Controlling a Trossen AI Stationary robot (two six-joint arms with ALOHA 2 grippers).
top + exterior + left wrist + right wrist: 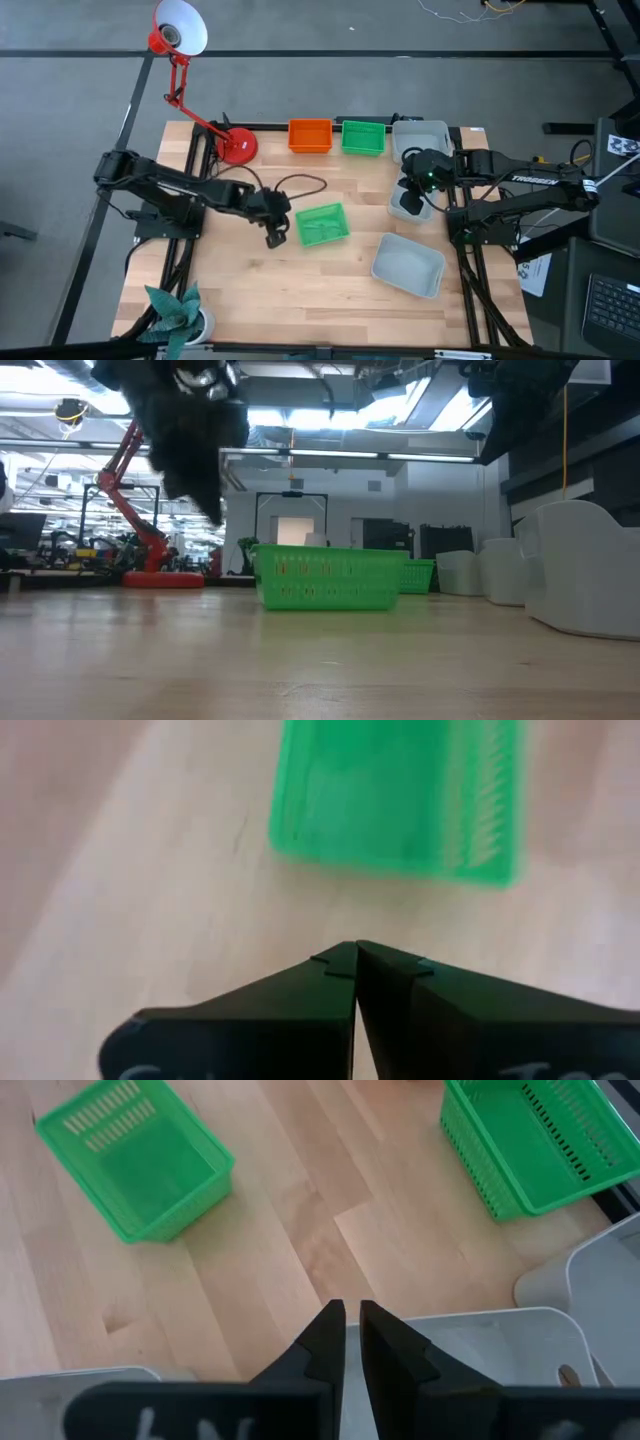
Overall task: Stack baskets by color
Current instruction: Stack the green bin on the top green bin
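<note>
A green basket stands on its bottom in the middle of the table. My left gripper hangs just to its left, shut, tilted down and clear of the table. My right gripper hovers over a grey-white basket at the right. Its fingers are closed to a narrow slit with nothing seen between them. Another grey-white basket lies nearer the front. Along the far edge stand an orange basket, a green basket and a grey-white basket.
A red desk lamp has its round base at the far left and its head beyond the table. A small green plant stands at the near left corner. Bare wood lies in front of the middle green basket.
</note>
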